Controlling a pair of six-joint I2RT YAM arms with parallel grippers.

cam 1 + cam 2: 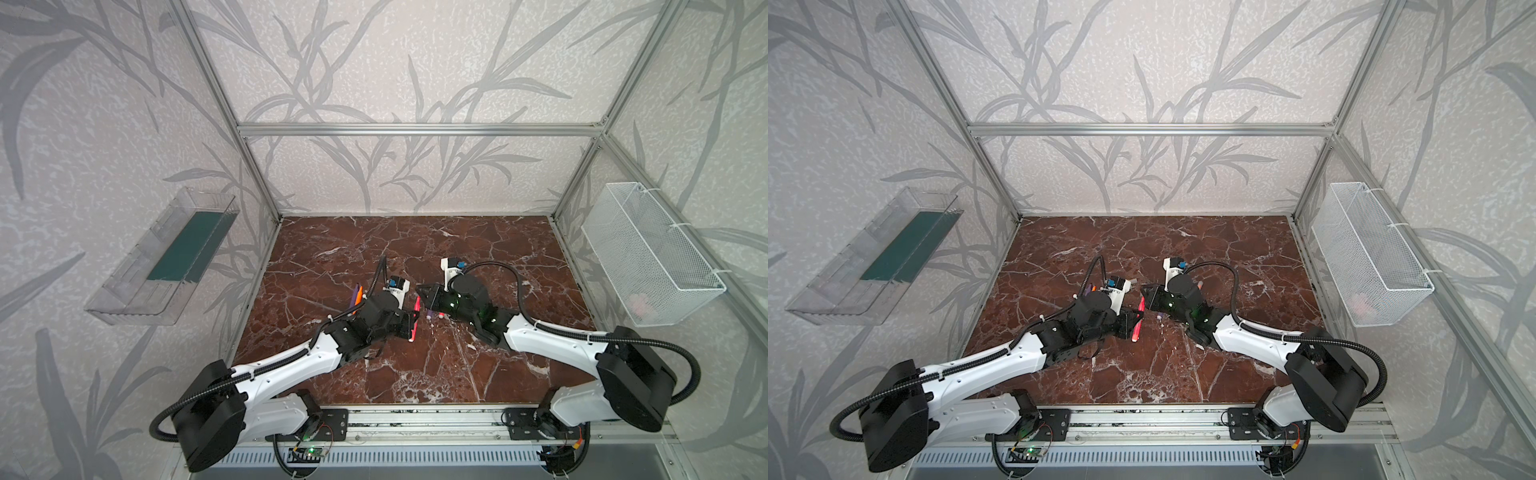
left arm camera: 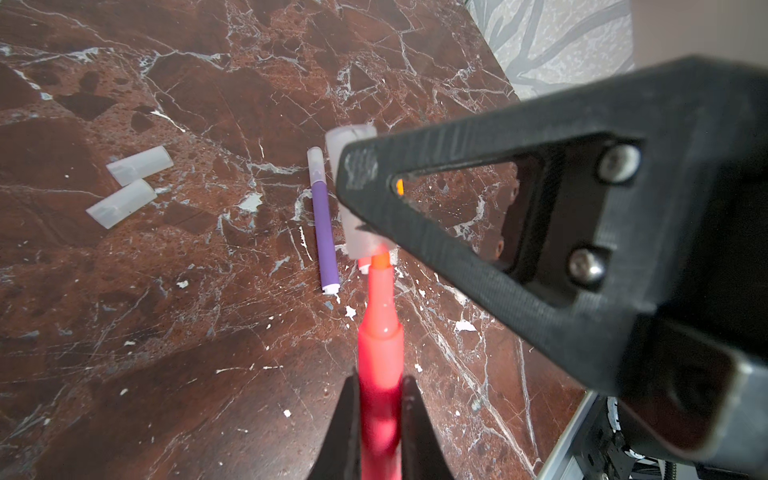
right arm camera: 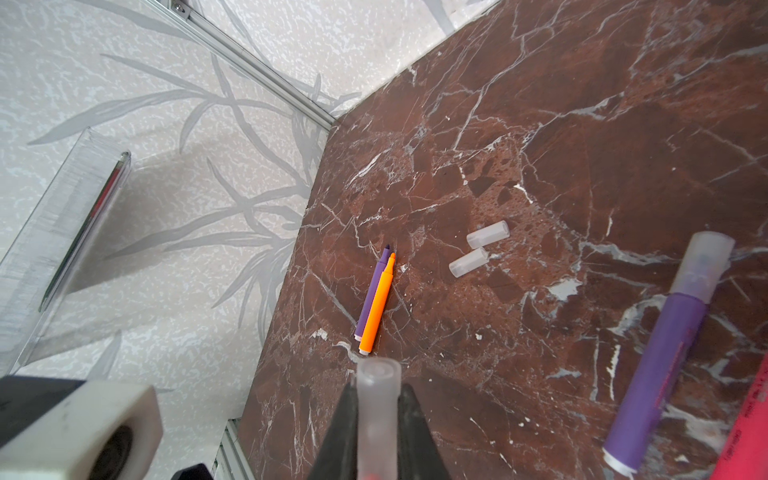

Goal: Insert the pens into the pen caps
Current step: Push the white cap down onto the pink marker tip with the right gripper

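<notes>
Our left gripper [image 2: 380,376] clamps a pink pen [image 2: 380,340], our right gripper [image 3: 378,386] a cap [image 3: 378,370]; both sit mid-frame, with open table [image 1: 415,249] above them.

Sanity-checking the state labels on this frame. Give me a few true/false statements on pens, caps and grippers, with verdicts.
1. The left gripper is shut on a pink-red pen. True.
2. The right gripper grips a purple pen. False: it is shut on a translucent cap.
3. Two loose caps lie side by side on the marble table. True.
4. The orange pen on the table is capped. False: its tip is bare, as is that of the uncapped purple pen lying against it.
5. No pen on the table is capped. False: a capped purple pen lies there.
</notes>
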